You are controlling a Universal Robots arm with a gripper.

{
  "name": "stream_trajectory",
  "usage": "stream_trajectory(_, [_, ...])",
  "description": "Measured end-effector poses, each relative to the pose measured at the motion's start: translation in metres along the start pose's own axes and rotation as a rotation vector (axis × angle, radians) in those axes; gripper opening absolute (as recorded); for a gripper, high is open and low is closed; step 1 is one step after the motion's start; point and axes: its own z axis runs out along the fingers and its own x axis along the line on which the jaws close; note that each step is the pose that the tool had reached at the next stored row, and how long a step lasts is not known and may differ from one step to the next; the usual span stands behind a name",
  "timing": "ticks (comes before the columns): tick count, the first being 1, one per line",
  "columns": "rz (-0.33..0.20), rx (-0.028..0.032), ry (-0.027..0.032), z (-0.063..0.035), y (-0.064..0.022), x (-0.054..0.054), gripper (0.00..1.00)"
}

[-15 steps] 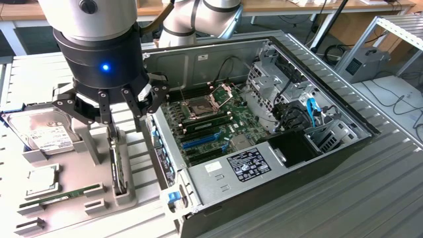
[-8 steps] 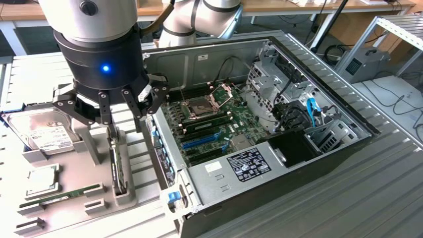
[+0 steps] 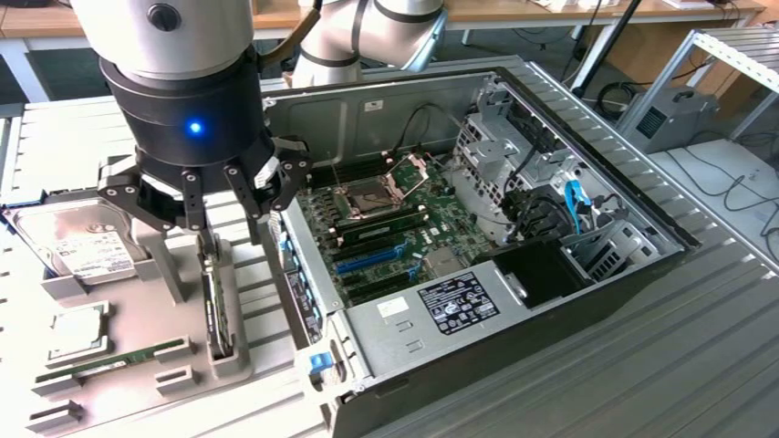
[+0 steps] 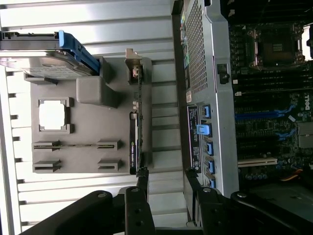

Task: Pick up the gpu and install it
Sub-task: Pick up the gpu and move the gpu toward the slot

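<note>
The pick-up step is judged to be in hand: the gripper (image 3: 225, 214) is poised with its fingers part open and nothing gripped. The gpu (image 3: 217, 306) is stood on edge just below it, in a slot of the grey holder (image 4: 88, 122). A grasp would call for the fingers to be centred across the card's thin upper edge, clear of the computer case (image 3: 365, 333) alongside.
</note>
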Motion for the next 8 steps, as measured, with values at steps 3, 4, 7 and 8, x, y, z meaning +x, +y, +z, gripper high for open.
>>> stream_trajectory(3, [0.000,0.0000,0.0000,0.0021,-0.0003,0.002,0.42])
stream_trajectory(4, [0.000,0.0000,0.0000,0.0026,-0.0006,0.007,0.42])
stream_trajectory(7, [0.000,0.0000,-0.0001,0.0057,-0.0013,0.013,0.42])
stream_trajectory(8, [0.000,0.0000,0.0000,0.0061,-0.0013,0.013,0.42])
